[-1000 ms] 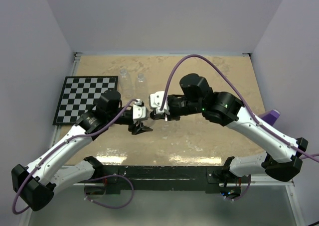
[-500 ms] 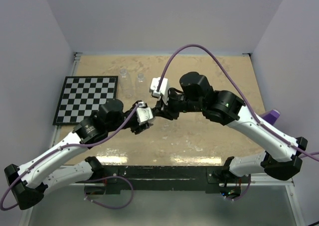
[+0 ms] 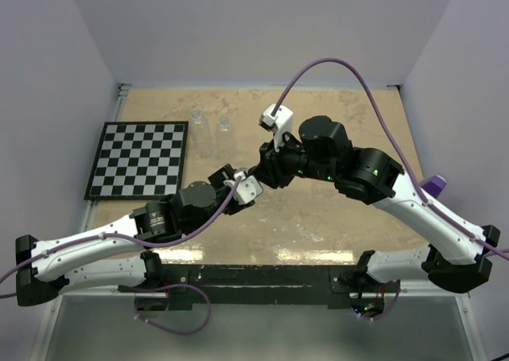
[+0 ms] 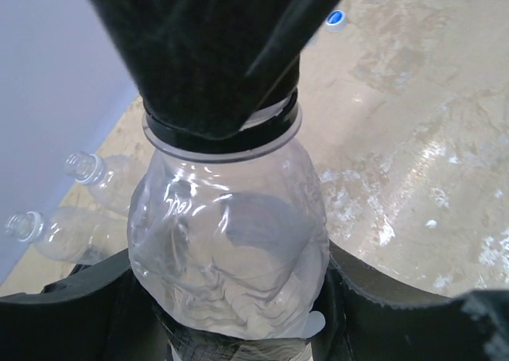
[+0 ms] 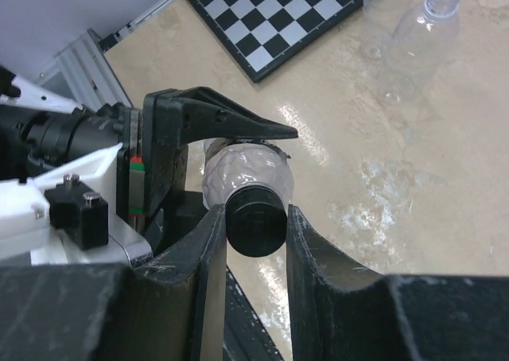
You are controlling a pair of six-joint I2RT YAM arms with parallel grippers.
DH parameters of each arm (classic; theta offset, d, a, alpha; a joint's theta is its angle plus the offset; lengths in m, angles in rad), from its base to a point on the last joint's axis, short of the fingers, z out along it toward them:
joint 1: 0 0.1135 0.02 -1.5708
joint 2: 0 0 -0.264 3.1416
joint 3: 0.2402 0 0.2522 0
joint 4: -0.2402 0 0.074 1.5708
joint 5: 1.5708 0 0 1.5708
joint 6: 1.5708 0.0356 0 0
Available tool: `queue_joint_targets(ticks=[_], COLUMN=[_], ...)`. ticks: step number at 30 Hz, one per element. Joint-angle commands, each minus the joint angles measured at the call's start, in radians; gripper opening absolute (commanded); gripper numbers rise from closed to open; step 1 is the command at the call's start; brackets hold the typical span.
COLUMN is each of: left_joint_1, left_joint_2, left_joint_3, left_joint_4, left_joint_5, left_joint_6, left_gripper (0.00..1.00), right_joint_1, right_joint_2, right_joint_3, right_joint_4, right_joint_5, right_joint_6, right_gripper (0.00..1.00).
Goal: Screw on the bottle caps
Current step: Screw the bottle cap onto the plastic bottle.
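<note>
Bottle [image 4: 231, 242], clear and crumpled, clamped by its body in left claw [image 4: 231, 309], off the counter [image 3: 334, 218]. Black cap [image 5: 254, 216] on its neck, pinched tight in right claw [image 5: 254, 226]. Two more bottles [image 3: 224, 126] uncapped, upright just beside chessboard [image 3: 135, 158]. Blue cap [image 4: 336, 17] loose on counter, well apart.

Bright, even overhead light; soft shadows. Glare shines on the table [image 5: 374, 178] and bottle [image 4: 231, 250]. Wrist views blur close up.

The mottled tan bench [image 3: 342, 210] carried a checkerboard mat [image 3: 137, 158] at its left. Two uncapped clear bottles [image 3: 196, 126] [image 3: 224, 130] stood just beside the mat's far right corner, and one blue cap [image 4: 336, 17] lay apart.
</note>
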Motion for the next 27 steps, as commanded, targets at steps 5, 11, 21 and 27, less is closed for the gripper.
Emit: queue_joint_targets(ticks=[5,11,21,27], left_joint_1=[-0.169,-0.208,0.004,0.142], left_joint_2=[0.11,0.191,0.027,-0.06], left_joint_3=[0.017,0.019,-0.038,-0.053], left_joint_4=[0.434,0.47,0.208,0.127], left_joint_5=[-0.371,-0.486,0.137,0.488], left_joint_6=[0.03,0.061,-0.104,-0.104], left_gripper=[0.0,0.0,0.0,0.0], right_joint_1=[-0.003,-0.004,-0.013,-0.012], right_joint_2=[0.023,0.009,-0.132,-0.25], right_joint_3=[-0.072,-0.081,-0.043,-0.087], right_joint_4=[0.037,0.065,0.189,0.207], right_joint_5=[0.126,0.133,0.131,0.032], right_joint_6=[0.168,0.171,0.05,-0.232], right_gripper=[0.0,0.05,0.73,0.8])
